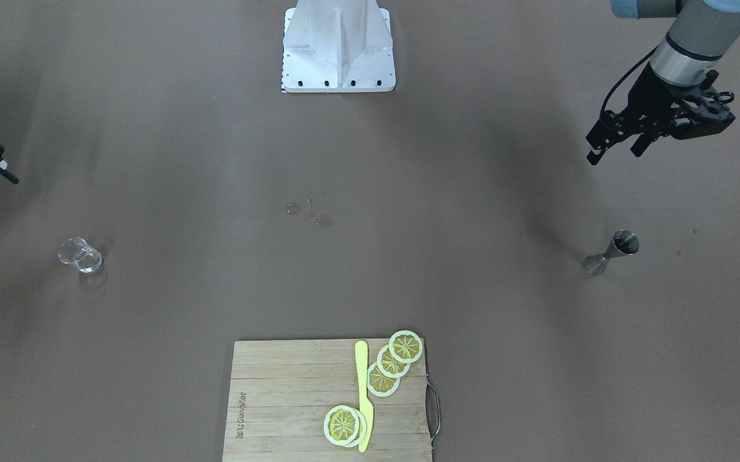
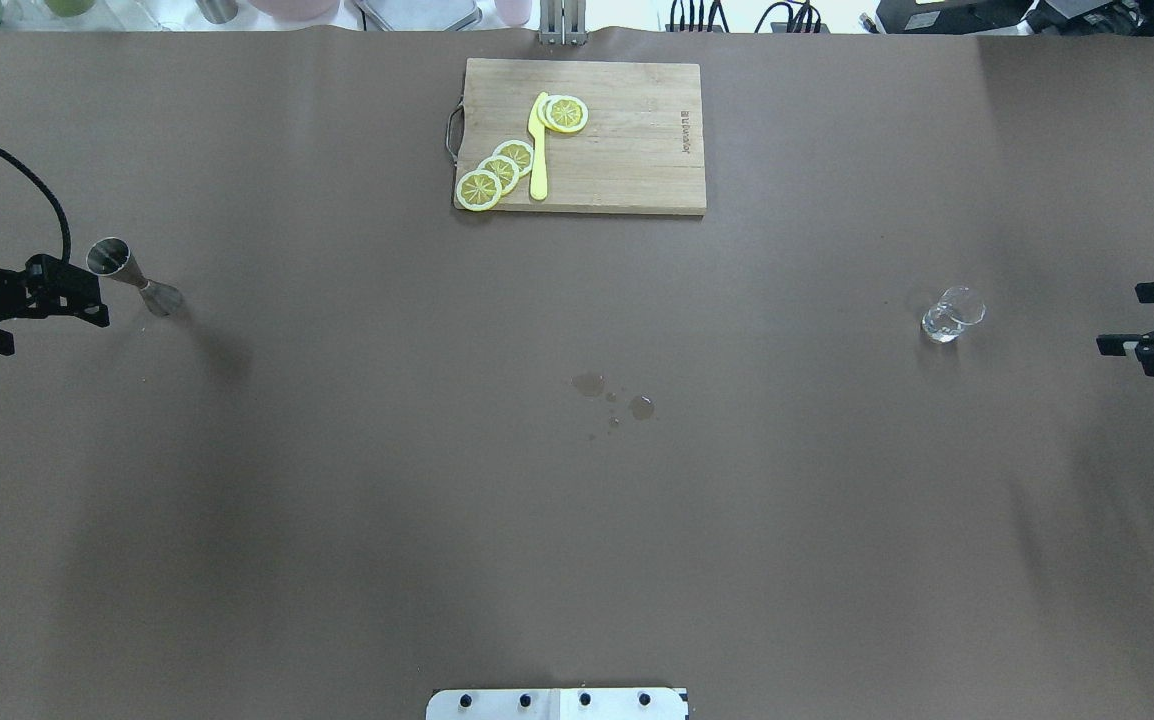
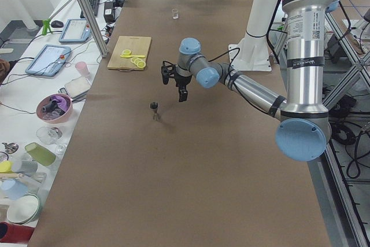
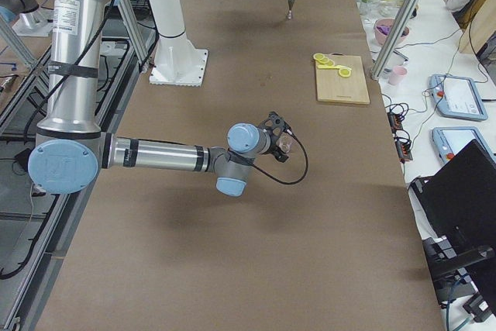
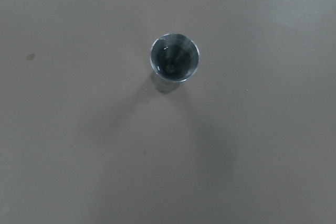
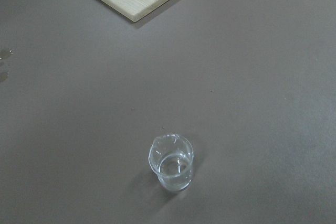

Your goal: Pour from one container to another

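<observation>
A steel jigger [image 2: 134,277] stands upright on the brown table at my left; the left wrist view looks straight down into its cup [image 5: 174,59]. My left gripper [image 1: 617,149] hovers open above and just behind it, holding nothing. A small clear glass beaker [image 2: 952,314] stands upright at my right, with what looks like a little clear liquid in it [image 6: 172,162]. My right gripper [image 2: 1132,318] hangs open to the outer side of the beaker, well apart from it, with empty fingers.
A wooden cutting board [image 2: 637,150] with lemon slices [image 2: 497,172] and a yellow knife [image 2: 538,150] lies at the far middle edge. A few liquid drops [image 2: 612,392] sit mid-table. The robot's base plate [image 1: 338,48] is at the near middle.
</observation>
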Available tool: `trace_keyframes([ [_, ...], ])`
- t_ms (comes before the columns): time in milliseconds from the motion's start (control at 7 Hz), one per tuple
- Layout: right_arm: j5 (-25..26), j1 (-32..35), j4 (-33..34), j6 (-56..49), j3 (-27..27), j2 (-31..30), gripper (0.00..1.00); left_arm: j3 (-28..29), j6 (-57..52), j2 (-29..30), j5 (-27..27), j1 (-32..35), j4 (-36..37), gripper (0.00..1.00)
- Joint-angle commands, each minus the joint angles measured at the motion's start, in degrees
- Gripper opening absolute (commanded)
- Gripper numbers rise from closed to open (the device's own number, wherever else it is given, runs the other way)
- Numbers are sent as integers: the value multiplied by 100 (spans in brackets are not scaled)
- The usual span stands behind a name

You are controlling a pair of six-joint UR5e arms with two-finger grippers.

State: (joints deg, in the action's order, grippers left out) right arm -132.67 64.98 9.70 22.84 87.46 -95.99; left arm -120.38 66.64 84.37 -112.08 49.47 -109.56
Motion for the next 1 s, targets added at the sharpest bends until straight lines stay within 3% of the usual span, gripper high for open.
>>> trace_keyframes([
  [0, -83, -20, -99, -8, -220, 256, 100, -21, -1, -227, 1515, -733, -556, 99],
  [143, -75, -38, -421, -16, -525, 344, 100, -64, -1, -236, 2071, -954, -662, 99],
  [286, -75, -47, -1216, -43, -1294, 666, 100, -169, -36, -236, 2468, -1061, -629, 99],
  [429, -83, -82, -1773, -25, -1824, 1009, 100, -161, -37, -236, 2576, -1123, -611, 99],
  [857, -503, -187, -1586, 10, -1873, 969, 100, -74, -2, -324, 3305, -1132, -619, 98],
])
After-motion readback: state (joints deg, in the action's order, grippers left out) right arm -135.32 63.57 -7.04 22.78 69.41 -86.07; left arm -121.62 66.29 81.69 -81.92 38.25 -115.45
